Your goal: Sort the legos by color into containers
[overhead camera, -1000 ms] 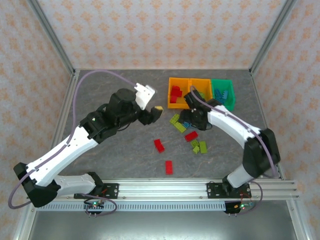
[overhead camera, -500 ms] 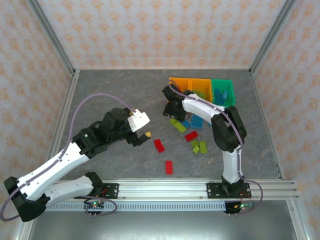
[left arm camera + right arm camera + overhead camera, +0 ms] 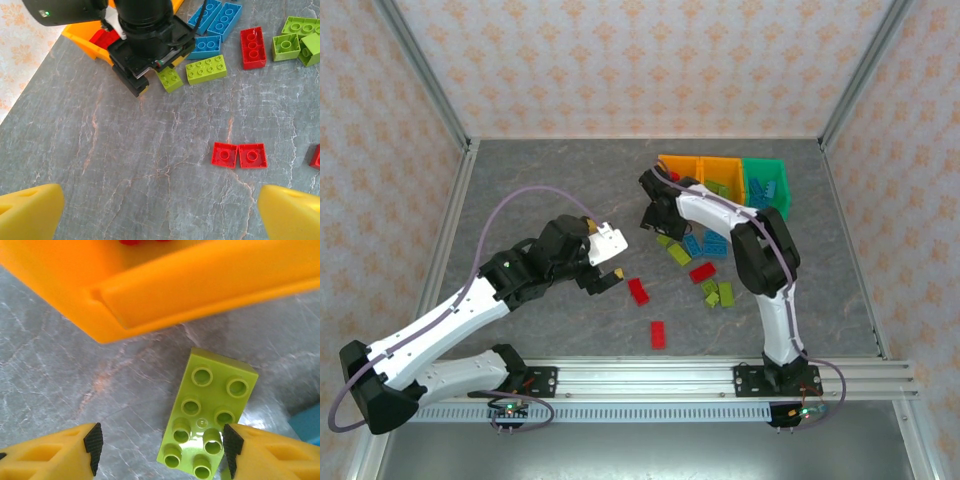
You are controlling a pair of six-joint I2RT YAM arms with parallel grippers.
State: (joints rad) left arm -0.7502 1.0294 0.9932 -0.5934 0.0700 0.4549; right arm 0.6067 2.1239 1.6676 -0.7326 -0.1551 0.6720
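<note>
Legos [image 3: 692,262] are scattered loose on the tabletop [image 3: 540,190], just in front of the containers [image 3: 720,160]. Some are already binned: red in the left orange bin, lime in the middle one, blue in the green one.

Step in hand, as judged: a lime brick [image 3: 207,415] is being picked by the right tool [image 3: 160,460]. The jaws are spread and the brick is straddled but not pinched. One pad sits close to its edge, the other well clear.

Next move needs centring, closing on the long sides, then a lift clear of the orange bin wall [image 3: 200,285] just beside it.

The left tool [image 3: 160,215] is spread wide, empty, held above bare table to the left of a red brick [image 3: 239,155], a likely next pick.

The pad-to-brick gap is given by the right wrist view. Bin contents are read from the top view. From the left wrist view, blue and lime neighbours are seen crowding the right tool.
</note>
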